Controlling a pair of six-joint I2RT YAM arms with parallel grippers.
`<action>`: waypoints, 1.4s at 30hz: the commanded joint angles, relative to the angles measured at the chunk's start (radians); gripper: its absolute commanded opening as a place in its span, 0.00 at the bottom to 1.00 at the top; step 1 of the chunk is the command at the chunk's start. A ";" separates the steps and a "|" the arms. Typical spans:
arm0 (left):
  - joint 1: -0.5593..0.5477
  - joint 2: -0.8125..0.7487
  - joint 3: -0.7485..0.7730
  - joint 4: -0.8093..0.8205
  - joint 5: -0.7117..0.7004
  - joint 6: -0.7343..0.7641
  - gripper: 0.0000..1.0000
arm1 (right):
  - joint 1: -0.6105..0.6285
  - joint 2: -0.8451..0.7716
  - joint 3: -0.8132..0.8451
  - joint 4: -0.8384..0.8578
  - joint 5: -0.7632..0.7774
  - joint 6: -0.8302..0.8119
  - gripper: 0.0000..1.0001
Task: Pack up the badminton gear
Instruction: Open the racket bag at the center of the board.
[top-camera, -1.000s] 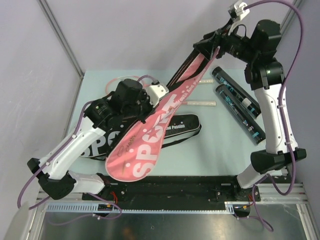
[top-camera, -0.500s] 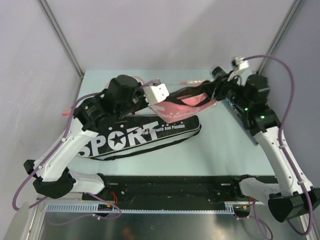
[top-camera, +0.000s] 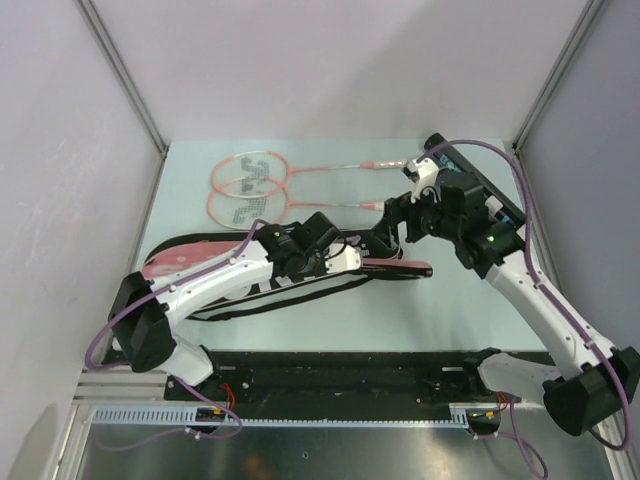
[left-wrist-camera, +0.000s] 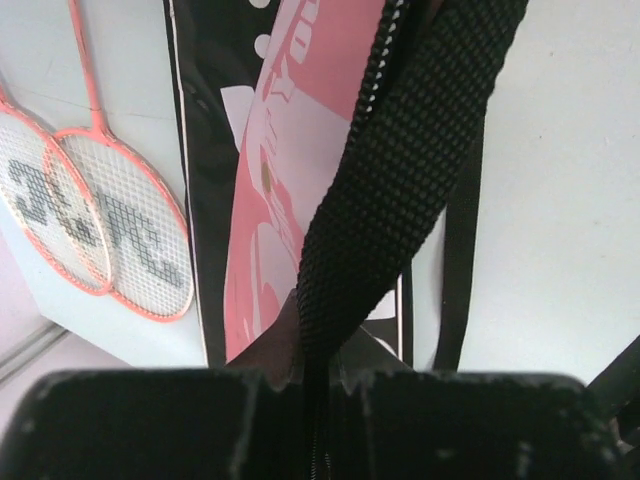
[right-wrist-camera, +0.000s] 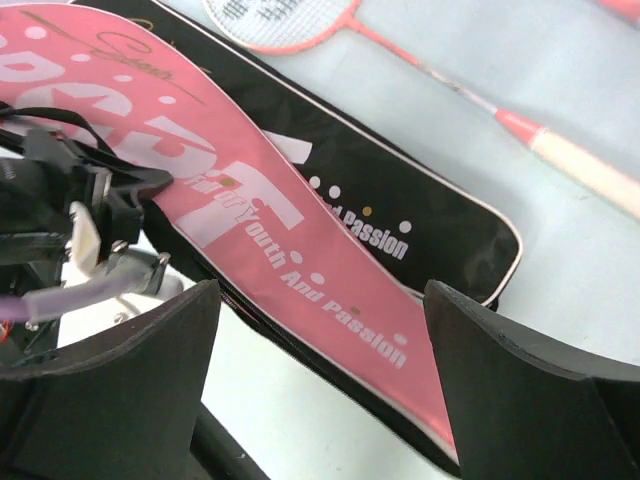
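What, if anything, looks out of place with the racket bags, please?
The pink bag hangs skewed over the black one, its tip sticking out past it; the left gripper pinches the black strap.

The strap was coarse black woven webbing, its ribbed weave rough and matt. The racket bags were smooth cloth in pink and black, with a faint sheen and flat white print. The rackets had thin glossy pink frames, fine white string mesh and a pale, matt wrapped handle, while my right fingers were matt black with a soft, rubbery look, and the counter was smooth, pale and dull.
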 joint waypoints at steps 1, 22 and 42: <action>-0.004 0.003 0.009 0.121 0.067 -0.075 0.00 | -0.004 -0.061 0.010 -0.020 -0.058 -0.148 0.87; 0.046 -0.181 0.035 0.167 0.209 -0.308 0.57 | 0.175 0.020 -0.353 0.555 -0.115 -0.090 0.00; 0.471 -0.661 -0.276 0.248 0.147 -1.874 0.87 | 0.269 0.156 -0.499 0.908 -0.082 0.073 0.00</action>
